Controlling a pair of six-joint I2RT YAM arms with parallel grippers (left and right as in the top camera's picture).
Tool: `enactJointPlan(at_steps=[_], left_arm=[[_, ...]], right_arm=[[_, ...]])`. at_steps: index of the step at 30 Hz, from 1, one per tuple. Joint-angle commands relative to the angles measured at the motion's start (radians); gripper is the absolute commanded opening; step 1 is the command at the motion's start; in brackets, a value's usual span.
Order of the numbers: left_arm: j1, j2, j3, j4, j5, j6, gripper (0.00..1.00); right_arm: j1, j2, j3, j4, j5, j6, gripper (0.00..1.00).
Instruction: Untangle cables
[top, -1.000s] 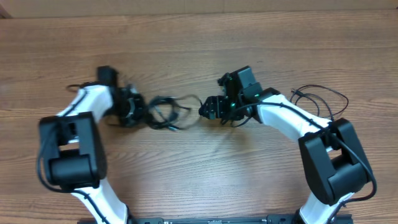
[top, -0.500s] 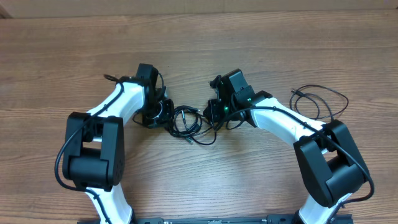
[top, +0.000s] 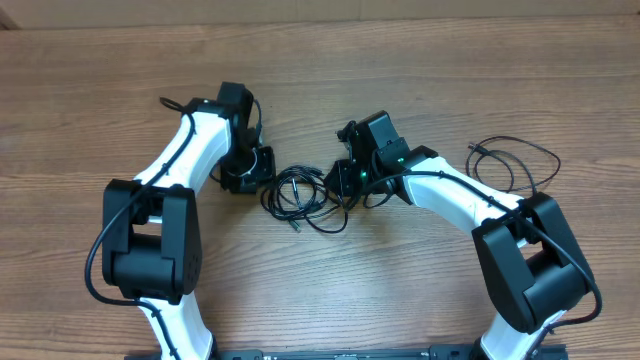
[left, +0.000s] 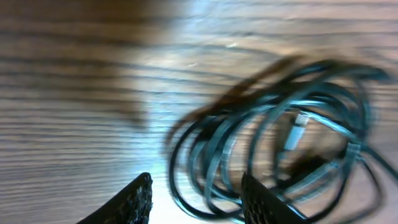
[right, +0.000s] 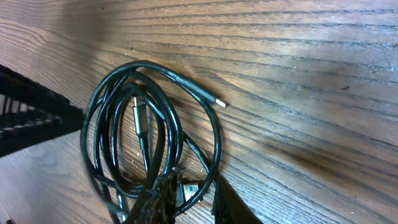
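The tangled bundle of thin black cables (top: 303, 195) is lying slack on the brown wooden bench (top: 320, 70), midway between the two arms. A second ago it was being drawn out sideways, nearer the left arm. The left end effector (top: 258, 172) was clamped on the bundle's edge half a second ago and is now standing open, just clear of it. Its wrist view is showing both black fingers (left: 138, 199) parted, with blurred loops lying ahead of them. That release seems to be leaving the cords as knotted as they were, so a fresh grip on one single strand is probably needed.

The right end effector (top: 343, 180) is sitting at the bundle's other edge, its fingers narrowly apart about a strand. Whether it is pinching that strand cannot be told. The bundle is showing several overlapping rings, with a silvery-tipped plug (right: 219, 103) poking out loose. A separate loose black cable (top: 515, 160) is lying well apart, beside the right arm.
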Motion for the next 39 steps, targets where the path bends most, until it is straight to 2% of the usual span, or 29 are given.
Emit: enactJointPlan(at_steps=[1, 5, 8, 9, 10, 15, 21, 28, 32, 35, 39], left_arm=[[0.007, 0.005, -0.074, 0.037, -0.06, -0.066, 0.47], [0.0, 0.005, -0.153, 0.115, -0.056, -0.101, 0.42], [0.0, 0.005, -0.204, 0.173, -0.055, -0.108, 0.29], [0.0, 0.005, -0.212, 0.184, -0.056, -0.107, 0.2], [0.0, 0.005, -0.212, 0.185, -0.056, -0.107, 0.16], [0.003, 0.005, -0.212, 0.187, -0.056, -0.107, 0.05], [0.002, 0.005, -0.212, 0.19, -0.056, -0.107, 0.04], [0.002, 0.005, -0.212, 0.187, -0.056, -0.106, 0.04], [0.002, 0.005, -0.212, 0.191, -0.056, -0.106, 0.04], [0.002, 0.005, -0.212, 0.195, -0.056, -0.106, 0.04], [0.002, 0.005, -0.212, 0.194, -0.056, -0.106, 0.04]], right_arm=[[0.001, -0.01, -0.004, 0.007, 0.007, -0.001, 0.2], [0.001, -0.01, -0.004, 0.007, 0.007, -0.001, 0.21], [0.001, -0.01, -0.004, 0.006, 0.006, -0.001, 0.21], [0.001, -0.01, -0.004, 0.006, 0.006, -0.001, 0.21], [0.001, -0.01, -0.004, 0.006, 0.006, -0.001, 0.22], [-0.004, -0.011, -0.003, 0.007, -0.016, -0.001, 0.4], [-0.056, -0.011, 0.074, -0.017, -0.248, -0.002, 0.56], [-0.068, -0.011, 0.099, -0.109, -0.283, -0.044, 0.65], [-0.058, -0.011, 0.099, -0.144, -0.283, -0.084, 0.67], [-0.059, -0.011, 0.099, -0.089, -0.283, -0.084, 0.67], [-0.059, -0.011, 0.099, -0.034, -0.283, -0.083, 0.62]])
